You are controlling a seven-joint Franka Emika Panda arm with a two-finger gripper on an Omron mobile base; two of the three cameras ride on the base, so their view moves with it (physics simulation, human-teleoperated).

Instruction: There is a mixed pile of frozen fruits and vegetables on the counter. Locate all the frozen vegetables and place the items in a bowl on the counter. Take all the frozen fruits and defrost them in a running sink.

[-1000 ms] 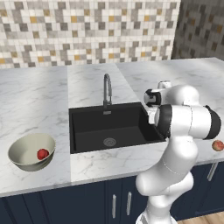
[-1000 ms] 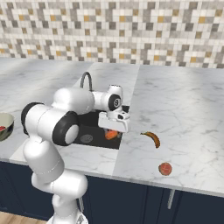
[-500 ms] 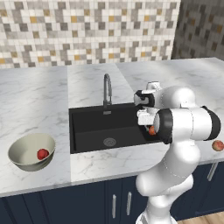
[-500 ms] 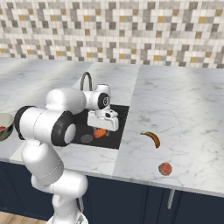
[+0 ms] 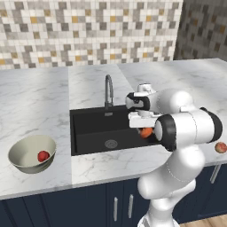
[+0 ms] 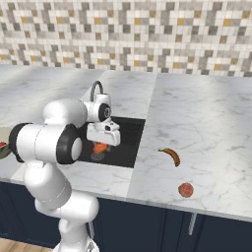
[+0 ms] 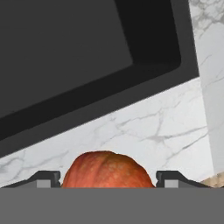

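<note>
My gripper [image 5: 144, 131] is shut on the orange carrot-like stub [image 5: 146, 132] and holds it above the right part of the black sink [image 5: 95, 128]. From the other side, the stub [image 6: 100, 147] hangs under the gripper [image 6: 101, 145] over the basin [image 6: 131, 134]. Between the fingertips the stub [image 7: 105, 170] shows as an orange-red lump. The beige-grey bowl [image 5: 31, 138] sits on the counter [image 5: 35, 102] left of the sink, with the glossy red ball [image 5: 43, 155] inside. The banana [image 6: 171, 155] and the reddish-peach ball [image 6: 185, 189] lie on the marble right of the sink.
A tall curved grey faucet [image 5: 107, 88] rises behind the basin, just left of my hand. The round metal drain [image 5: 111, 143] sits on the sink floor. The reddish-peach ball [image 5: 220, 147] lies near the counter's front edge. A tiled wall backs the counter.
The arm has swung left with the orange stub in its grip, from the sink's right rim to a spot further over the basin. Bowl, banana and peach ball stay put.
</note>
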